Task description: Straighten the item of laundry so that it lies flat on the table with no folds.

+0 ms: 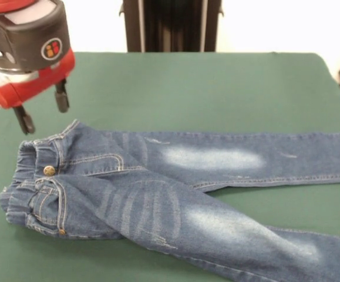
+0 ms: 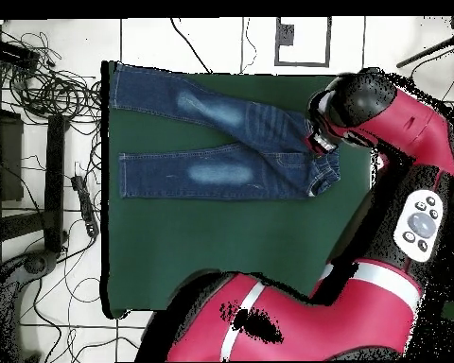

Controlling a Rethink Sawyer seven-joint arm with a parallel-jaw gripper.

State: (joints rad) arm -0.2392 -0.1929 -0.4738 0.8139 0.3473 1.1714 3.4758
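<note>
Near leg: one of two legs of the jeans [image 1: 158, 194], running toward the table's [image 1: 216, 88] near edge; denim lies flat, with slight creases at the thigh.
Far leg: second leg, extended straight from the waistband, flat on the table.
Waistband: elasticated, bunched and partly folded over beside the brass button [image 1: 49, 170]; this is the remaining fold.
Handling: judged soft, light and limp; drags rather than slides on felt; not fragile.
Hold point: judged best at the waistband's bunched outer edge, pinching one layer and drawing it away from the legs.
Claw [image 1: 40, 111]: one, just beyond the waistband, above the table, fingers parted, gripping nothing.
Count: one pair of jeans, one table, one arm.
</note>
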